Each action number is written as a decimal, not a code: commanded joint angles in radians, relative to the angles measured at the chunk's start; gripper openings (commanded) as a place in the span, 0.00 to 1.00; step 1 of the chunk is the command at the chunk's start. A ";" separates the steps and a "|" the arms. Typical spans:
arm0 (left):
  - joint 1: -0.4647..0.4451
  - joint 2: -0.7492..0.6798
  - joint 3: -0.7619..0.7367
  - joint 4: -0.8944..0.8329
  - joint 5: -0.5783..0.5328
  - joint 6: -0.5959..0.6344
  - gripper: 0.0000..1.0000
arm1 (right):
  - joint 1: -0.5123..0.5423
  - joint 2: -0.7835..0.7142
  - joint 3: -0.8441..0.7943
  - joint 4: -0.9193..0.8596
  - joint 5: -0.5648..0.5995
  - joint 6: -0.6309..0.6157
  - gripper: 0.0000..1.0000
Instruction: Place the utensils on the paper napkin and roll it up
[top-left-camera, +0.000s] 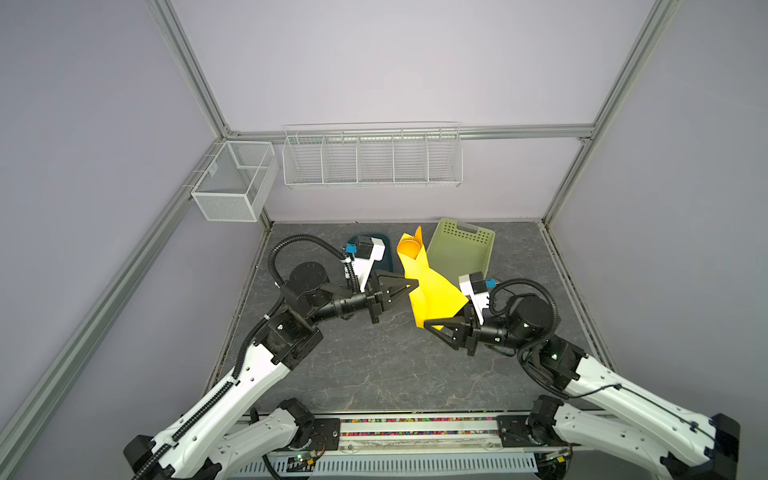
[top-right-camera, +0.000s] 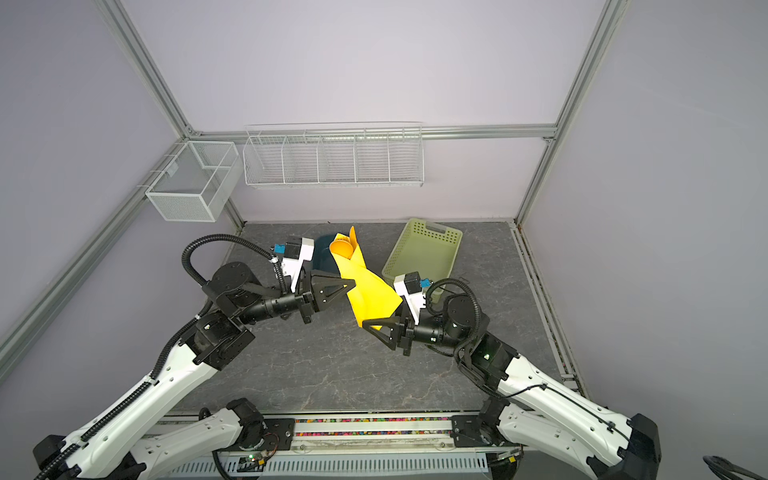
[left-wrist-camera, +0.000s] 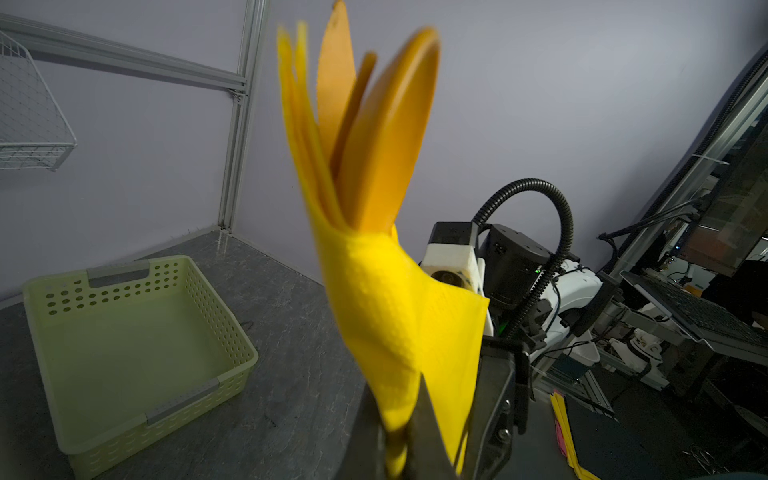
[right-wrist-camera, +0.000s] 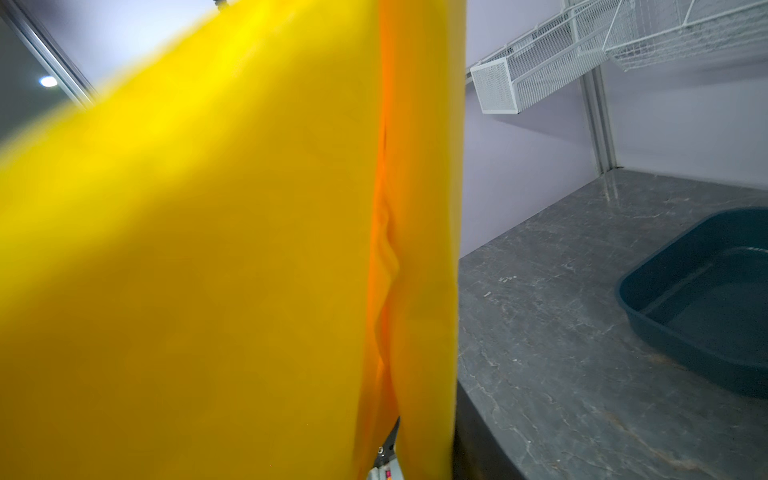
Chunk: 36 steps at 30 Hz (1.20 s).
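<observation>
The grey bench (top-left-camera: 374, 365) carries a pale green basket (top-left-camera: 457, 257) beyond the right hand and a dark blue tray (right-wrist-camera: 706, 316) beyond the left hand. Both look empty.

Between the two hands is the paper napkin (top-left-camera: 432, 291), lifted from the bench and already wrapped once around the utensils. It is narrow at the end far from the hands and spreads into a loose flap toward the right hand.

The left hand (top-left-camera: 409, 286) is closed on the middle of the napkin, and the paper passes between its fingers (left-wrist-camera: 428, 419). The right hand (top-left-camera: 428, 324) is at the lower corner of the flap. Whether it already pinches the paper, I cannot tell.

The utensils (left-wrist-camera: 386, 137) stand out of the narrow end, above the left hand: the spoon bowl and two flatter orange pieces.

I think the roll is only half made, and here is the danger. The grip holds paper, perhaps not the handles, so the smooth plastic may slide out if the bundle tips. Also, if the two hands pull apart, the thin paper may tear, or the flap may unwind.
</observation>
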 joint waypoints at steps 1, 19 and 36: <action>0.004 -0.014 0.030 0.029 0.009 0.016 0.00 | 0.006 -0.026 -0.015 -0.006 0.021 -0.006 0.33; 0.004 -0.013 0.046 0.115 0.023 -0.056 0.15 | 0.010 -0.071 -0.004 0.010 0.033 -0.053 0.06; -0.026 0.037 0.062 0.249 0.194 -0.128 0.54 | 0.025 -0.079 0.086 0.082 0.025 -0.210 0.06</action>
